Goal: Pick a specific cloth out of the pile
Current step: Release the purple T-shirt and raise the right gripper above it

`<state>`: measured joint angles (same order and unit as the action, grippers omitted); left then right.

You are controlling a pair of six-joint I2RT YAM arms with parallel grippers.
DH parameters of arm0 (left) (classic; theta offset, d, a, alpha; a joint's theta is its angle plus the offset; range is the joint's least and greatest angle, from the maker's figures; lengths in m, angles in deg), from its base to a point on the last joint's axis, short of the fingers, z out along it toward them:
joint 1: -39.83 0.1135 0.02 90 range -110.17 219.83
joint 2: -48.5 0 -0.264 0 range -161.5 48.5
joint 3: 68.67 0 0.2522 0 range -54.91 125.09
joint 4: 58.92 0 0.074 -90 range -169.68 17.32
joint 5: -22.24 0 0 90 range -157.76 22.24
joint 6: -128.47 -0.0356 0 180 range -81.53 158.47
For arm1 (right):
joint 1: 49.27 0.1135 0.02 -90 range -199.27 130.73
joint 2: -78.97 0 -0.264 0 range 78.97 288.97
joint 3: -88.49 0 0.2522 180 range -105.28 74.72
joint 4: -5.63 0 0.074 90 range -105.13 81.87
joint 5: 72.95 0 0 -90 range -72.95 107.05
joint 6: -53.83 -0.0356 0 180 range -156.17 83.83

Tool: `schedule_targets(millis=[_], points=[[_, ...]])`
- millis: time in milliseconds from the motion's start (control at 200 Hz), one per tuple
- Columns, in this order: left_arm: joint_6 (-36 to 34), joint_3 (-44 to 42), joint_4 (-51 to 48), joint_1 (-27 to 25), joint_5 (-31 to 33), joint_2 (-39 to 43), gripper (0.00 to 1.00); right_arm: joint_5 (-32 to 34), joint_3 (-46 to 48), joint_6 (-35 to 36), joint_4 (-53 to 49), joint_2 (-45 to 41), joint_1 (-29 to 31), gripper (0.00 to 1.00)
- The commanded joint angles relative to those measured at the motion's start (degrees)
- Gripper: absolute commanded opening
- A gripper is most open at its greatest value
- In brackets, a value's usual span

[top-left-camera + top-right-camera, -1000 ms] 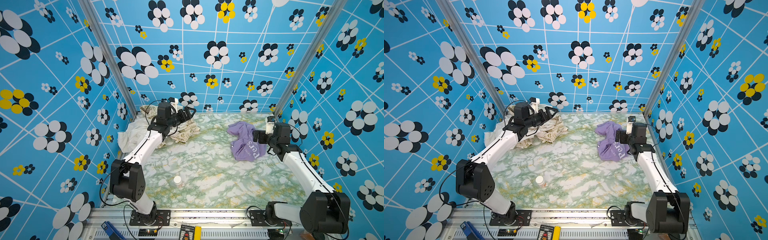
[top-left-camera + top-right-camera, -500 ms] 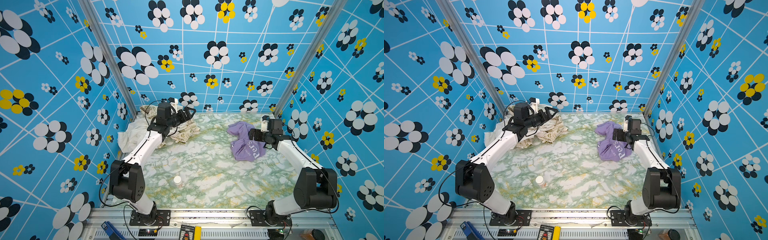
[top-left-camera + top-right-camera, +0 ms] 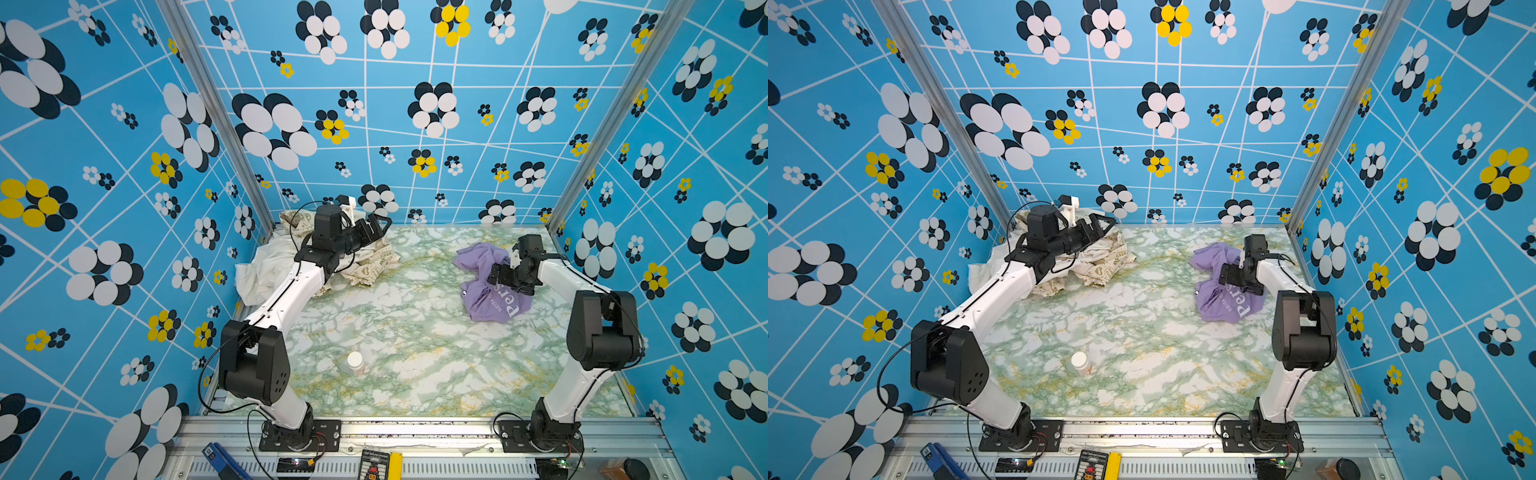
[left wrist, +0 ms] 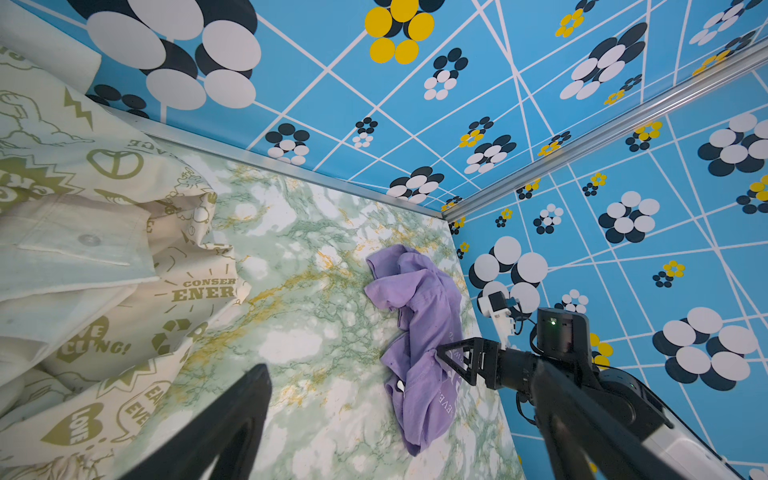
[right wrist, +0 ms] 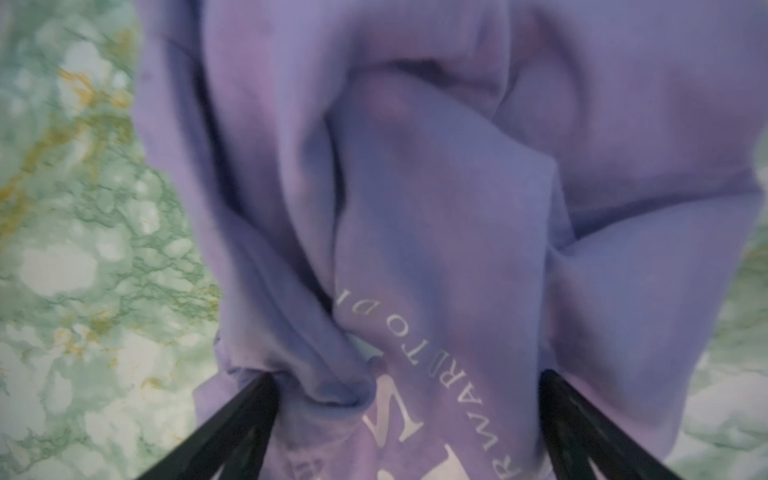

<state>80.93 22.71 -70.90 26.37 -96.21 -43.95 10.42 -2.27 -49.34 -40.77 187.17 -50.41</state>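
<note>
Two pincers stand open, and neither is closed on anything. The right pincer [image 3: 497, 277] [image 3: 1227, 276] sits low on the lilac cloth [image 3: 478, 257] [image 3: 1214, 255]. In its wrist view the fingers [image 5: 232, 419] are spread wide, with a bunched fold of the cloth [image 5: 415, 166] and its white lettering between them. The tips seem to touch the fabric, though that view is blurred. From the left wrist view, the right pincer [image 4: 441, 360] points into the middle of the cloth [image 4: 419, 291].

The cloth lies crumpled on the marbled surface [image 3: 415, 332] near the right wall and back corner, well apart from the pile [image 3: 266, 266] [image 3: 1100, 257]. The pile fills the back left corner, with a white cloth [image 3: 257, 274] against the left wall and a cream cloth [image 3: 374, 257] [image 4: 83, 208] with olive prints spreading toward the middle.

The left pincer [image 3: 383, 225] [image 3: 1106, 222] hovers above the cream cloth, its jaws wide with nothing between them.

A small white bottle [image 3: 356, 362] [image 3: 1080, 363] rests on the surface near the front, closer to the left arm.
</note>
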Motion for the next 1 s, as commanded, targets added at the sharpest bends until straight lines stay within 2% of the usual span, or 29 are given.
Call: schedule_targets(millis=[0, 200, 435, 675, 994], points=[[0.52, 0.11, 1.12, 0.51, 0.8, 0.35, 0.99, -0.97, -4.65, -1.78, -12.13, 5.63, 0.09, 0.99], [0.52, 0.07, 1.2, 0.52, 1.2, 0.25, 0.99, -0.69, -9.94, -1.72, -21.12, 13.83, 0.09, 0.99], [0.69, 0.35, 1.47, 0.46, 1.46, -0.45, 0.99, -0.28, -9.18, -2.04, -18.63, 12.02, 0.09, 0.99], [0.53, 0.3, 1.65, 0.53, 2.46, -0.63, 0.99, 1.76, -10.75, -1.26, -14.35, 4.81, 0.08, 0.99], [-3.15, -2.06, 0.16, 1.63, 6.36, 1.83, 0.99, 4.37, -6.23, 0.29, -0.91, -9.88, 0.09, 0.99]])
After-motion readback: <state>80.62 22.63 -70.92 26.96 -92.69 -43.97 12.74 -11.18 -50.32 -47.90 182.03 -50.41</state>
